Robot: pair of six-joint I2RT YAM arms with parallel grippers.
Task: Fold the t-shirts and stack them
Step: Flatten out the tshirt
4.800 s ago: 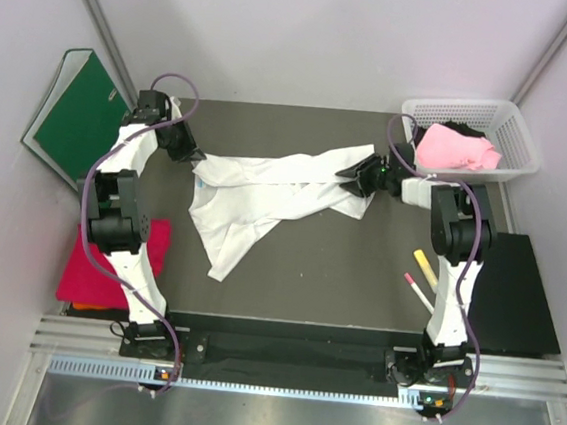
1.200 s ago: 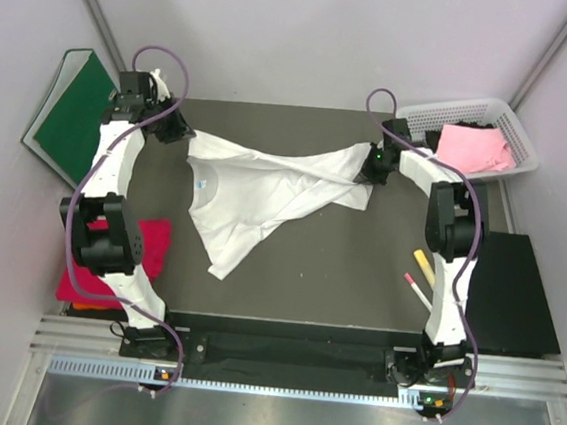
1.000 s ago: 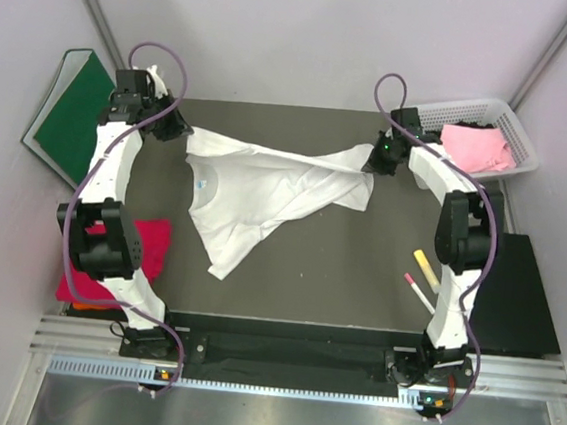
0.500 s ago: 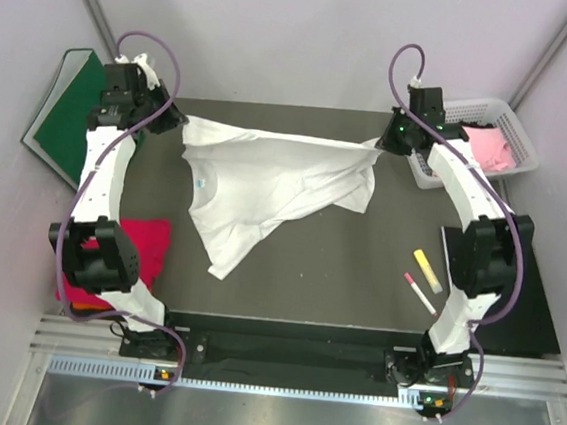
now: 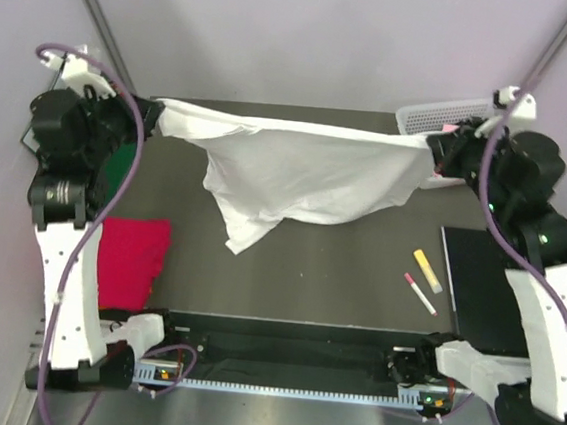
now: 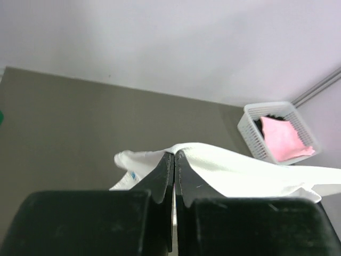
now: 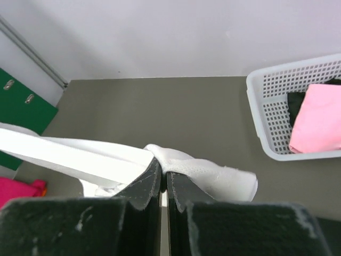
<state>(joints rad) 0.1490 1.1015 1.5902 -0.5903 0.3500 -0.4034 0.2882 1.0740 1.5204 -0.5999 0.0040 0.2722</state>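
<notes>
One white t-shirt (image 5: 308, 170) clamped by L pincer (image 6: 174, 160), R pincer (image 7: 163, 170), pink t-shirt (image 7: 319, 120) partly hidden in top cam

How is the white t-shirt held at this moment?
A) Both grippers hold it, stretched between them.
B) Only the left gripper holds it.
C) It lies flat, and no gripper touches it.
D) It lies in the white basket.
A: the left gripper and the right gripper are each shut on an edge of the white t-shirt, which spans between them.
</notes>
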